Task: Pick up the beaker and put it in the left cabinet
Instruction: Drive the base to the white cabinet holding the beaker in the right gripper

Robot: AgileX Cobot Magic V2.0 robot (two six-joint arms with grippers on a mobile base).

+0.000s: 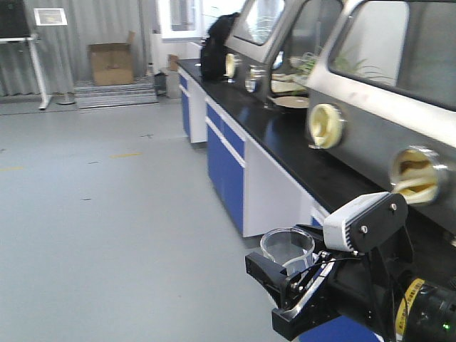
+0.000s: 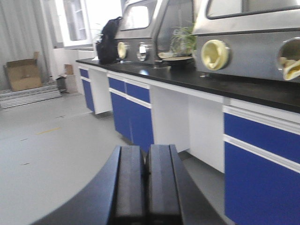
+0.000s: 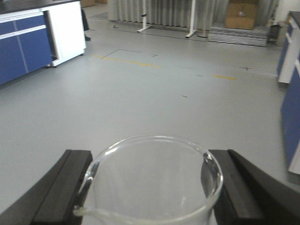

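1. The right gripper is clamped on the beaker. One black finger sits on each side of the glass wall, with the rim and spout showing above them.
2. The beaker is upright, looks empty, and is carried in the air well away from the counter, over the floor.
3. The left gripper is pinched closed with nothing in it. It faces the blue drawer fronts below the counter.
4. The left cabinet is still off across the floor, so judged stage: pick done, transport under way, place not yet started.
5. Risk: smooth glass between flat pads. A jolt or fast swing of the base could make it slip or tilt out onto the floor and break.
6. Risk: the beaker rides well clear of the counter, but a tight turn toward it could knock the glass on the edge or on the steel chambers standing on top.
7. Risk: squeezing harder to stop slip could crack the thin wall.
8. Risk: with the cabinet seen only from afar, the approach and shelf height cannot be checked from here.
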